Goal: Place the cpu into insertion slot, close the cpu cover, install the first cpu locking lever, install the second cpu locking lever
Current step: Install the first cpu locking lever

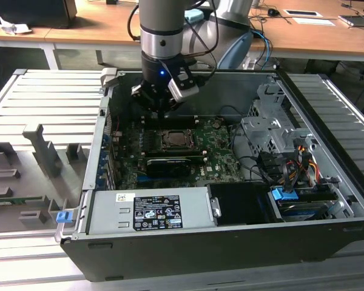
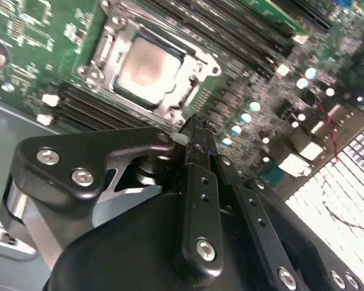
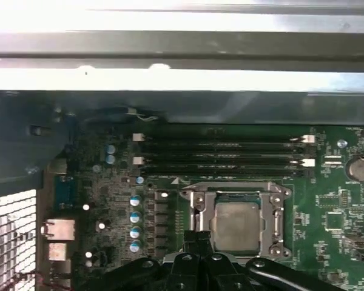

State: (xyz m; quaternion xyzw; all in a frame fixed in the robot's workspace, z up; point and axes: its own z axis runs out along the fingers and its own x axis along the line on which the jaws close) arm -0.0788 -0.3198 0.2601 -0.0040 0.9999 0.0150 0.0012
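The gripper (image 1: pixel 162 109) hangs inside the open computer case (image 1: pixel 230 254), just above centre in the exterior view. Its tips are low over the green circuit board (image 1: pixel 215 154), by the upper edge of the insertion slot (image 2: pixel 100 57). It is closed, with nothing held. The cpu (image 3: pixel 236 225) already sits in the slot, dull grey face up, and the cpu cover (image 3: pixel 236 191) appears to lie flat around it as a silvery frame. The work in hand therefore looks like the locking levers, with the closed tips serving as a pusher.

To do that well, I judge the tips should bear on the thin lever wire alone, beside the socket, never on the chip face or the small parts around it. The push should be slow and follow the lever's arc, so the wire slides under its catch instead of springing off.

The exterior view places the arm within the case, with a wooden desk (image 1: pixel 79 30) behind. The first wrist view looks straight onto the chip, the frame and the long black memory slots (image 3: pixel 218 154). The second wrist view shows the fingers (image 2: pixel 197 182) pressed together, their tip just beside a frame corner. Whether either lever is latched I cannot tell.
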